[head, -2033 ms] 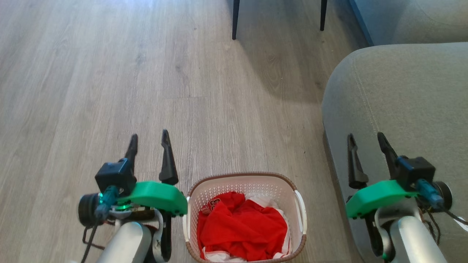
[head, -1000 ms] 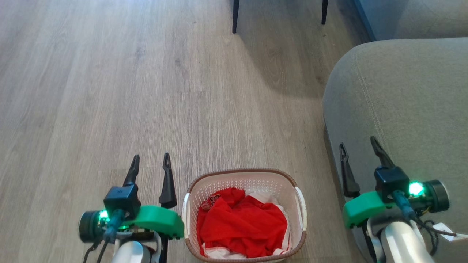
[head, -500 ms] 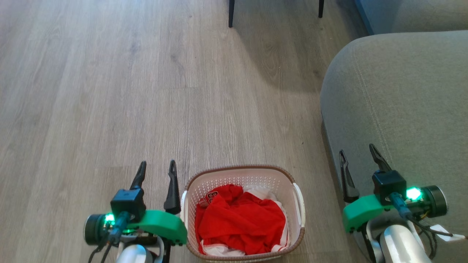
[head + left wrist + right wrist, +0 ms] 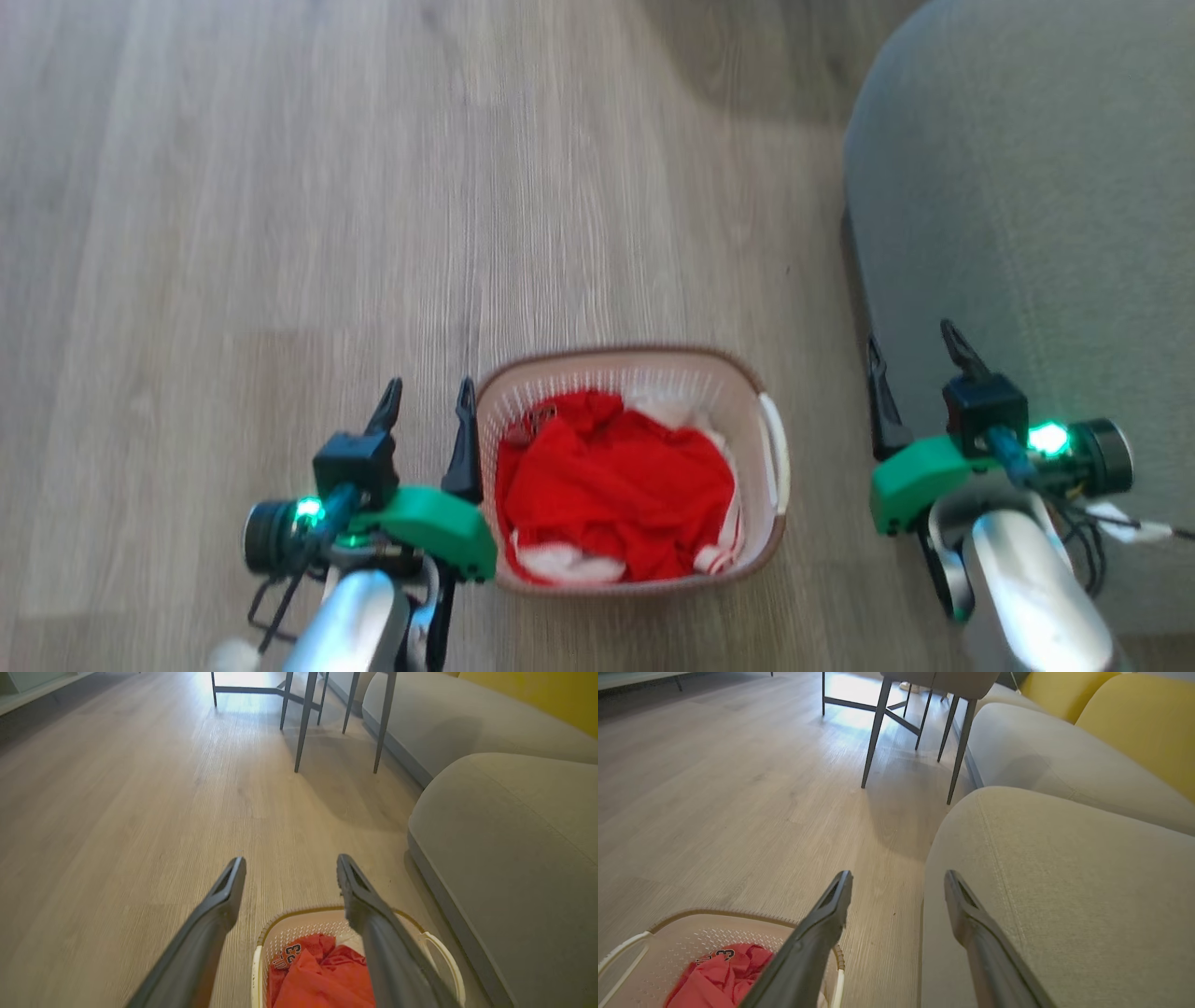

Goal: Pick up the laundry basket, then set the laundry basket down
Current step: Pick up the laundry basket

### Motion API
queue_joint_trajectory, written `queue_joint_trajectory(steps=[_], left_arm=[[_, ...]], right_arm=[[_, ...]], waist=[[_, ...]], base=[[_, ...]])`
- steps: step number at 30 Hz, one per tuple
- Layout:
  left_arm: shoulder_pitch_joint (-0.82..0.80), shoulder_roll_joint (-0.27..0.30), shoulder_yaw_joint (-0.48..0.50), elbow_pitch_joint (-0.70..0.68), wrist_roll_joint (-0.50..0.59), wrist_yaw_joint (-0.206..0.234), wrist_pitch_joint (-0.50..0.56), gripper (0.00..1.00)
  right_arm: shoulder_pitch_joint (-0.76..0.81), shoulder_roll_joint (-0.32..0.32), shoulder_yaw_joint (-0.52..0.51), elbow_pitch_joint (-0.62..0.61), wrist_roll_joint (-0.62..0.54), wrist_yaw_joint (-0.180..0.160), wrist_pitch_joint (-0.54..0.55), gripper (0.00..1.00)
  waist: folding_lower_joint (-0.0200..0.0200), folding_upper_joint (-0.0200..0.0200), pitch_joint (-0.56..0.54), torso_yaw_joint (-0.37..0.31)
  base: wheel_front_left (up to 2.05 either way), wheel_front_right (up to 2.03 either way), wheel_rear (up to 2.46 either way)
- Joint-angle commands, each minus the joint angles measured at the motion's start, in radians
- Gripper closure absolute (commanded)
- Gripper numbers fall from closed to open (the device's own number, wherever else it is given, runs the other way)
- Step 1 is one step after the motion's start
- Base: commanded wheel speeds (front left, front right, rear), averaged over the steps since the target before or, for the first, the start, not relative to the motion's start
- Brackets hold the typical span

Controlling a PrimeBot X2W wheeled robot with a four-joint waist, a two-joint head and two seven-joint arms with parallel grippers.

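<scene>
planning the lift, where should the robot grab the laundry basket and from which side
I'd take the laundry basket by its white side handles, left gripper from the left, right gripper from the right: they loop outward, and clothes fill the middle.

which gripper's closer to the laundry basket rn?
Left. The left gripper sits close beside the laundry basket, inner finger by its left wall. The right gripper stands apart from its right side, against the sofa.

Cream perforated laundry basket [image 4: 756, 397], brown rim, holds red-and-white clothes [image 4: 616, 485]; grey sofa [image 4: 1027, 187] at right; pale wood-grain floor [image 4: 280, 187].
</scene>
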Motion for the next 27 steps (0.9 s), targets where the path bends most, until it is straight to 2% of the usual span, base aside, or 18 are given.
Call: queue_joint_trajectory(steps=[1,9,14,16,18,22,27], left_arm=[[-0.060,-0.003,0.021,-0.007,-0.007,-0.001,-0.010,0.00],[-0.226,-0.003,-0.016,0.199,-0.025,-0.002,-0.010,0.00],[-0.323,-0.003,-0.043,0.331,-0.053,-0.016,-0.010,0.00],[-0.359,-0.003,-0.058,0.386,-0.066,-0.022,-0.010,0.00],[-0.407,-0.003,-0.093,0.458,-0.089,-0.027,-0.010,0.00],[-0.463,-0.003,-0.147,0.535,-0.129,-0.037,-0.010,0.00],[-0.518,-0.003,-0.220,0.643,-0.204,-0.078,-0.010,0.00]], right_arm=[[-0.047,-0.006,0.021,-0.009,0.004,0.007,-0.012,0.00],[-0.180,-0.027,0.059,0.142,0.061,0.007,-0.012,0.00],[-0.266,-0.031,0.098,0.302,0.138,0.007,-0.011,0.00],[-0.306,-0.029,0.148,0.381,0.192,0.007,0.007,0.00],[-0.365,-0.058,0.218,0.474,0.233,0.007,0.013,0.00],[-0.429,-0.070,0.273,0.554,0.292,0.007,0.006,0.00],[-0.486,-0.069,0.345,0.624,0.350,0.007,0.005,0.00]], waist=[[0.0000,0.0000,0.078,0.007],[0.0000,0.0000,0.254,0.020],[0.0000,0.0000,0.343,0.028],[0.0000,0.0000,0.376,0.027],[0.0000,0.0000,0.419,0.032],[0.0000,0.0000,0.472,0.038],[0.0000,0.0000,0.519,0.039]], base=[[0.00,0.00,0.00],[0.00,0.00,0.00],[0.00,0.00,0.00],[0.00,0.00,0.00],[0.00,0.00,0.00],[0.00,0.00,0.00],[0.00,0.00,0.00]])
